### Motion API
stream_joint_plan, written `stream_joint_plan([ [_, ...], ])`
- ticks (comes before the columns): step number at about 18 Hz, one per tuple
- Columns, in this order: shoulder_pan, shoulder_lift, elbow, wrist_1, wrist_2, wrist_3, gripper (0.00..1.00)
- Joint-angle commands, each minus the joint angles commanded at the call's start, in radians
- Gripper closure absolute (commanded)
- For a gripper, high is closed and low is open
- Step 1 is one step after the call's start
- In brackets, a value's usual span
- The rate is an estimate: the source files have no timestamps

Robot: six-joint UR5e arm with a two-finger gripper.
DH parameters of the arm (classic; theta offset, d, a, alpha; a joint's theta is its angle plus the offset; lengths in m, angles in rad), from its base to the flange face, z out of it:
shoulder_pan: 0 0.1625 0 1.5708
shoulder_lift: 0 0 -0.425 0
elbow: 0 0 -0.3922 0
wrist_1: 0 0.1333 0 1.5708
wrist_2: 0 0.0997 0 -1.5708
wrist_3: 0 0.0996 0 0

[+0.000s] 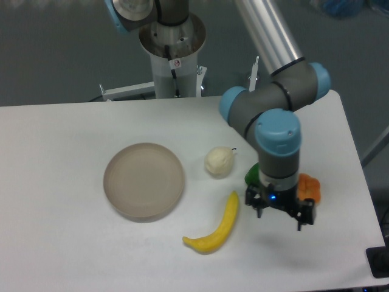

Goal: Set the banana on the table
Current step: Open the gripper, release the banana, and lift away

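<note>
Yellow banana (216, 230) laid flat on the white table (61, 243), near the front edge, just beside the plate (144, 180), gripper (280, 212) raised to its right, jaws spread, nothing held

Yellow banana (216, 227) flat on table (73, 243)

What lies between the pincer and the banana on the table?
Nothing: in the camera view only bare white table separates the pincer from the banana, which lies flat to its left.
</note>
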Motion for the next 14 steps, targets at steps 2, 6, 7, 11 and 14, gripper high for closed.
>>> stream_joint_plan([
  [2, 0.009, -0.002, 0.003, 0.002, 0.002, 0.06, 0.0],
  [6, 0.031, -0.002, -0.001, 0.003, 0.009, 0.168, 0.0],
  [7, 0.031, -0.002, -0.001, 0.002, 0.008, 0.199, 0.0],
  [11, 0.046, 0.002, -0.001, 0.002, 0.008, 0.227, 0.0],
  [14, 0.048, 0.003, -0.001, 0.002, 0.008, 0.227, 0.0],
])
